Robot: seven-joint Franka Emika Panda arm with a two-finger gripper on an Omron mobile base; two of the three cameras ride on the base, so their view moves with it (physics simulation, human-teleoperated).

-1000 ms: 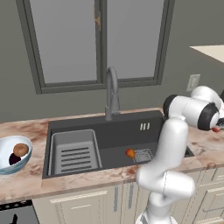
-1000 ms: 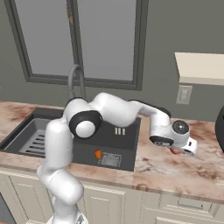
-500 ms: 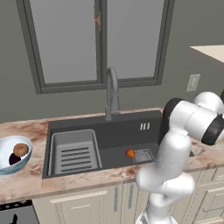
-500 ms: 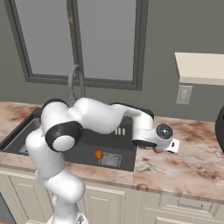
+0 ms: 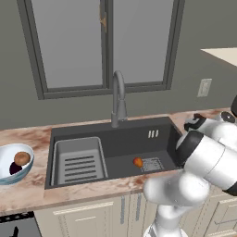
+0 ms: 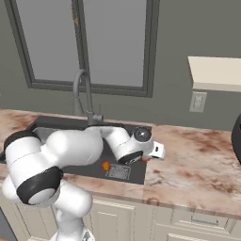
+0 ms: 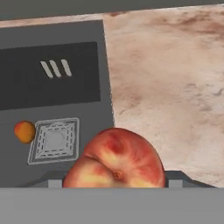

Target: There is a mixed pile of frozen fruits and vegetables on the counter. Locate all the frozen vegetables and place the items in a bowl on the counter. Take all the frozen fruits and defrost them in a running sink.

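Observation:
My gripper (image 6: 149, 156) is shut on the reddish-orange fruit (image 7: 116, 160), a peach-like ball that looms large between the fingertips in the hand view. It hangs over the right rim of the dark grey sink (image 7: 52, 65), where basin meets counter (image 7: 175, 87). The orange fruit (image 7: 24, 131) (image 5: 138, 161) (image 6: 106, 165) lies on the sink floor beside the square drain (image 7: 54, 141). At the far left the pale bowl (image 5: 5, 155) holds the brown oval vegetable (image 5: 21, 158) and the dark purple lump (image 5: 15, 169).
The tall arched faucet (image 5: 118, 99) stands behind the basin's middle. A grey ribbed tray insert (image 5: 78, 162) fills the sink's left half. A wall outlet (image 6: 197, 101) and a pale shelf (image 6: 216, 73) are at the right, above open marbled counter.
The arm has swung left from the right-hand counter to the sink's right rim, carrying the reddish-orange fruit. The orange fruit and the bowl's contents have stayed put.

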